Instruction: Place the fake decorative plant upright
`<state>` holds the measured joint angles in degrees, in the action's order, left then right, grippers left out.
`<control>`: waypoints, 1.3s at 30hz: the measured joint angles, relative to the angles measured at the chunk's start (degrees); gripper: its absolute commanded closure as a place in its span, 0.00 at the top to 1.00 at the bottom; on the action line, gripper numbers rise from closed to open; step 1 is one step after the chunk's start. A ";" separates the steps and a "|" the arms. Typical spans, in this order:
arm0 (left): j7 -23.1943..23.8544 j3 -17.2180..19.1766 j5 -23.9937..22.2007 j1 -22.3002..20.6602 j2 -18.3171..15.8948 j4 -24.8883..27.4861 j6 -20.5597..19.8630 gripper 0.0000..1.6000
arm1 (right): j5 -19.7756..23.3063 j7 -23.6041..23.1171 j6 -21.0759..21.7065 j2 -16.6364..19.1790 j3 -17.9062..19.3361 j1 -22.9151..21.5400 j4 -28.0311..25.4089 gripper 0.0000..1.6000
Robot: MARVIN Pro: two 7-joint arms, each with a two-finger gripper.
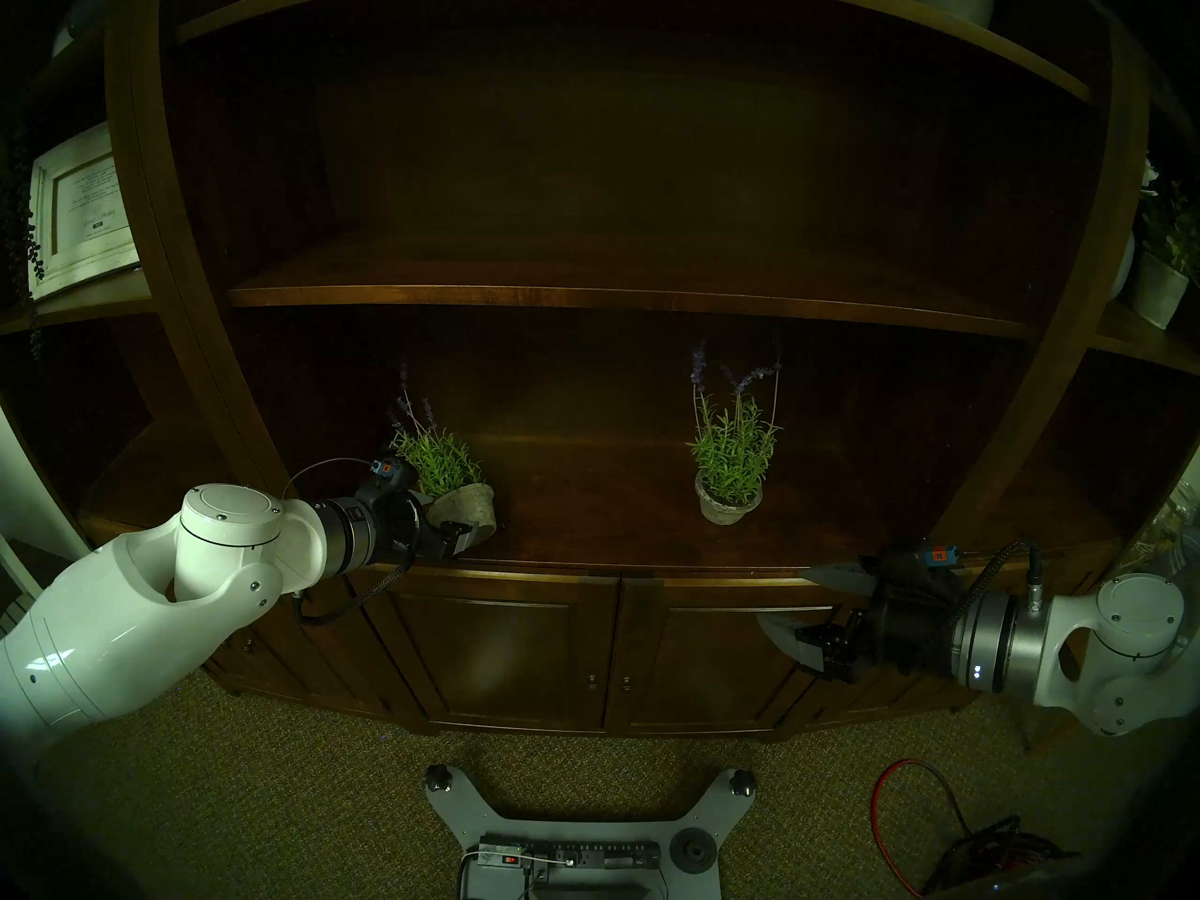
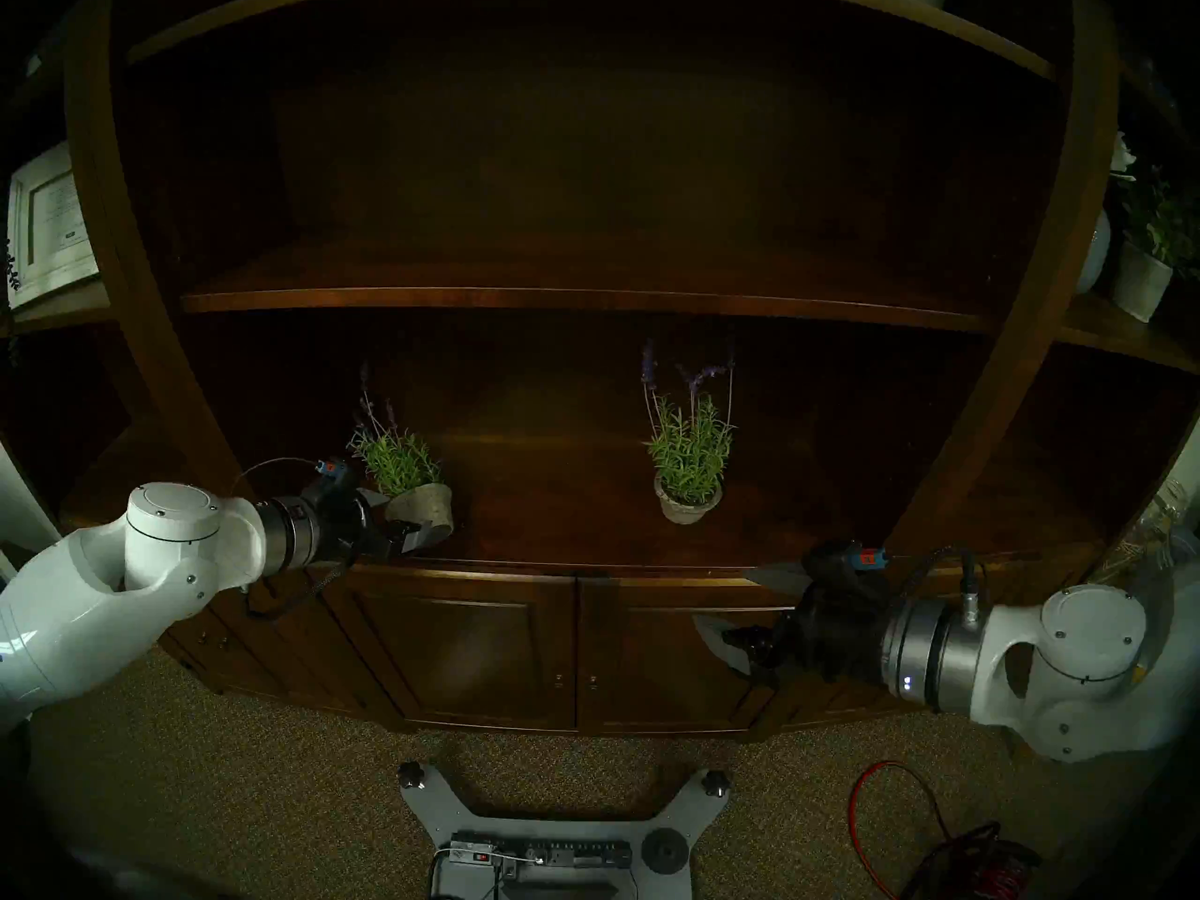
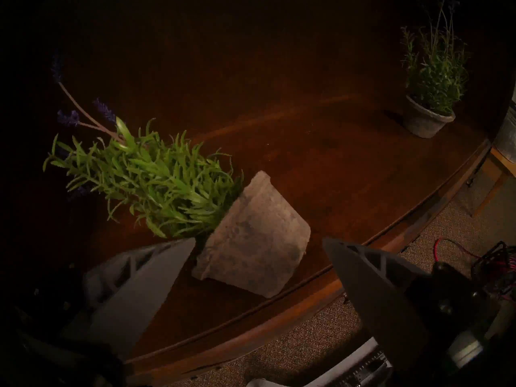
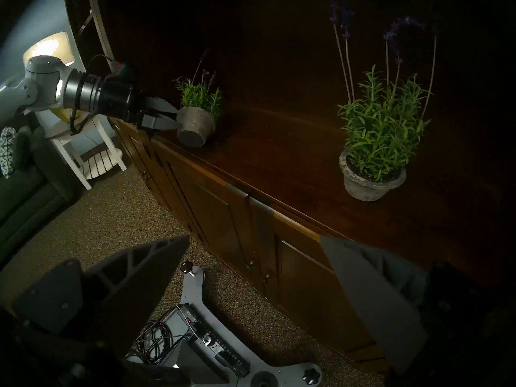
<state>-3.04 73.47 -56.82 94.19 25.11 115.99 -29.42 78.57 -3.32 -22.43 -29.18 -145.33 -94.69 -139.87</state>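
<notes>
On your far left, a white framed picture (image 1: pixel 78 213) leans on the side shelf. Next comes the left arm, reaching in over the front edge of the dark wooden cabinet shelf (image 1: pixel 617 483). Your left gripper (image 3: pixel 258 241) is spread wide, released and grasping nothing. In the left wrist view its two grey fingers (image 3: pixel 145 283) stand on either side of the tipped plant's pot (image 3: pixel 251 238), with a gap showing at each side; one fingertip sits just beside the pot's rim, and you cannot tell from these views whether it touches.

The tipped lavender plant (image 1: pixel 441 470) is your task item. It lies on its side near the shelf's front left, pot base pointing toward the shelf's front edge, green foliage and purple flower stems angled back and to the left.

Moving right along the same shelf, well apart from the first, a second lavender plant (image 1: pixel 730 470) stands upright in its own grey pot, its tall purple stems rising toward the shelf above.

Below the shelf you see the closed cabinet doors (image 1: pixel 519 645), then carpet and the robot's grey base plate (image 1: pixel 571 814) with a power strip on it.

Further right, your right gripper (image 1: pixel 789 600) hangs in front of the cabinet's edge, clear of both plants, fingers apart and empty. A red cable (image 1: pixel 909 801) loops on the carpet at the far right.
</notes>
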 measured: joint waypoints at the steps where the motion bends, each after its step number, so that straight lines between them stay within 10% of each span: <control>1: 0.06 -0.11 0.14 -0.26 0.19 -0.08 -0.17 1.00 | 0.00 0.00 0.00 0.00 0.00 0.00 0.00 1.00; 39: 2.96 -2.32 3.00 -3.77 4.01 -3.01 -2.25 1.00 | 0.00 -0.05 -0.02 -0.02 -0.04 -0.02 0.00 1.00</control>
<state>-0.08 71.15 -53.82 90.42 29.13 112.98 -31.68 78.57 -3.37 -22.45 -29.20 -145.37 -94.71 -139.87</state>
